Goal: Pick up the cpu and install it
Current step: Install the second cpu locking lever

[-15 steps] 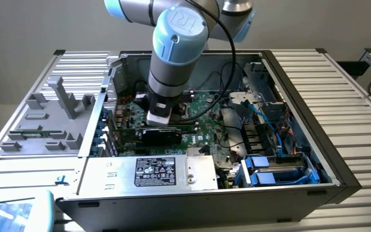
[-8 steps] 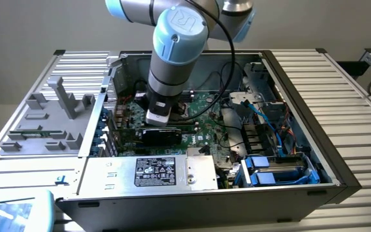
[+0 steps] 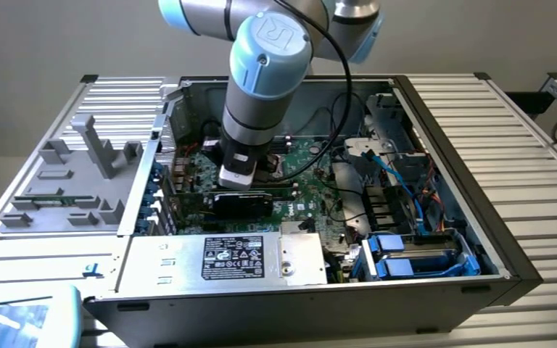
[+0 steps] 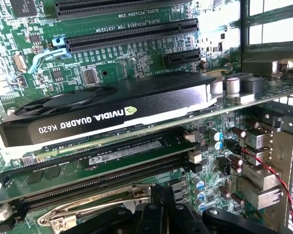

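Cpu can't be made out; the claw (image 4: 158,219) is clenched, low over the motherboard (image 4: 136,53), beside the graphics card (image 4: 112,109).

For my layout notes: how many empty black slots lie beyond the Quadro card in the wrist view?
3: a short slot nearest the card, a long slot with a blue latch next, another long slot farthest. The card may hide more.

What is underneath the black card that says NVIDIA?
Under the black NVIDIA card sits the green motherboard, with long black slots beside it. The card covers the part of the board directly beneath it.
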Robot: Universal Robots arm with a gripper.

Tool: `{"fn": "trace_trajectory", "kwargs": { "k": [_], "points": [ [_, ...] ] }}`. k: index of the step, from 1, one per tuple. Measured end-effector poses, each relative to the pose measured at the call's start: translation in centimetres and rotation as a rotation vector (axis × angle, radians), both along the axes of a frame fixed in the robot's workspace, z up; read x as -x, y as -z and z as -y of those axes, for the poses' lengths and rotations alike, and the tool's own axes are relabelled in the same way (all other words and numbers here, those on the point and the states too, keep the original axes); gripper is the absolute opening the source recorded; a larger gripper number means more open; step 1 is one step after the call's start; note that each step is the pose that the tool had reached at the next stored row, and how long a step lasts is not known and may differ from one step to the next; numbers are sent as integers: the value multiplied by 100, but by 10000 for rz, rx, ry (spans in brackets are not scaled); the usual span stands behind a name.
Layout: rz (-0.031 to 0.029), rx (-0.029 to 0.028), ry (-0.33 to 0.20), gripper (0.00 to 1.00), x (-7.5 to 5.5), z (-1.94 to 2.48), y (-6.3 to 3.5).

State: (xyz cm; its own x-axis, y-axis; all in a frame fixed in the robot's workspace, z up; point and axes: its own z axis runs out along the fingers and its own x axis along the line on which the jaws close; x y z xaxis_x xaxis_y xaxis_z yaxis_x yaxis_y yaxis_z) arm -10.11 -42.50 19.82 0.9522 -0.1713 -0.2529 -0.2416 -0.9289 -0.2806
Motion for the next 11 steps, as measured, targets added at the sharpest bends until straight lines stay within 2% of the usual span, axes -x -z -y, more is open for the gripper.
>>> {"fn": "trace_trajectory", "kwargs": {
  "k": [4,7,11],
  "points": [
    [1,11,-1,12,0,-19,34],
    [0,46,-1,12,1,-37,59],
    [1,65,-1,12,2,-38,64]
  ]
}}
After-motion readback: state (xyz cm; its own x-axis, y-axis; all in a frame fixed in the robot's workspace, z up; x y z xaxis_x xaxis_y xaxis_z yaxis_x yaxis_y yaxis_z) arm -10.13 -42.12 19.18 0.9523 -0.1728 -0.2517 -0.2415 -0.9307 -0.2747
